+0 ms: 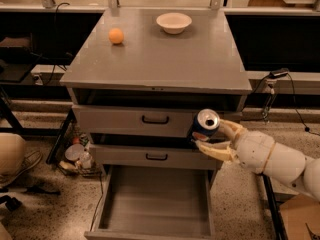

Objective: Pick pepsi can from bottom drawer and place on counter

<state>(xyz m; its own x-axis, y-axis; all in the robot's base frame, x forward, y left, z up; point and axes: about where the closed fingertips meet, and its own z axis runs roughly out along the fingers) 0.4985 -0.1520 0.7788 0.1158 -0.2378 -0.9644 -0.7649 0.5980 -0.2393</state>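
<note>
My claw (210, 137) pinches the pepsi can (205, 124) just below the counter's (160, 59) front-right edge; an orange ball (116, 36) and a bowl (173, 22) sit on the counter.

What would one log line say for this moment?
hand: at drawer fronts, gripping can | can: in air, below counter | bottom drawer: open

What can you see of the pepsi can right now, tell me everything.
The pepsi can is small, dark blue, metal-looking, its silver top tilted toward the camera. The gripper, at the cabinet's front right, clamps it between cream fingers. It hangs in the air above the open bottom drawer's right side, below counter level.
</note>
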